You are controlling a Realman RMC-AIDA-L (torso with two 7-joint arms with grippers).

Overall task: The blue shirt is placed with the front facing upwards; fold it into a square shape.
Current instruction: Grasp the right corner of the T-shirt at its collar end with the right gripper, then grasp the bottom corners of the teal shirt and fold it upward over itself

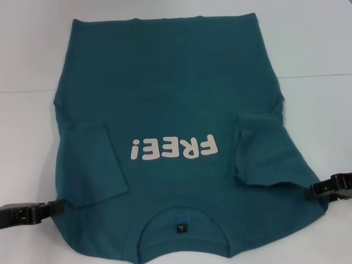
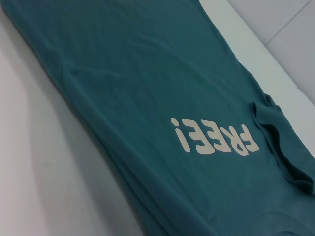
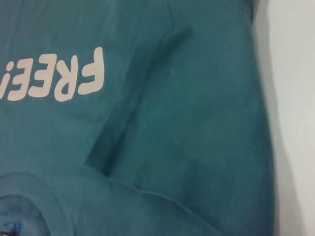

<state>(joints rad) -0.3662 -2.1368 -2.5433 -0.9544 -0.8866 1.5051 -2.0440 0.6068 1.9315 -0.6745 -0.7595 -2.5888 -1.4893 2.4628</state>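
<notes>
Both sleeves: already folded in on the blue shirt (image 1: 176,104).
left gripper (image 1: 55,208): lower left, at shoulder edge; fingers, can't tell.
right gripper (image 1: 313,190): lower right, same, can't tell.
Tip: lift both shoulders evenly toward the top hem.

Our left gripper (image 1: 58,207) sits low at our left, reaching inward, its dark fingers lying nearly flat with the tips touching the shoulder edge of the blue shirt (image 1: 165,99). Our right gripper (image 1: 312,191) mirrors it at our right, a little farther forward, tips at the opposite shoulder edge. We cannot tell how wide either pair of fingers stands.
</notes>
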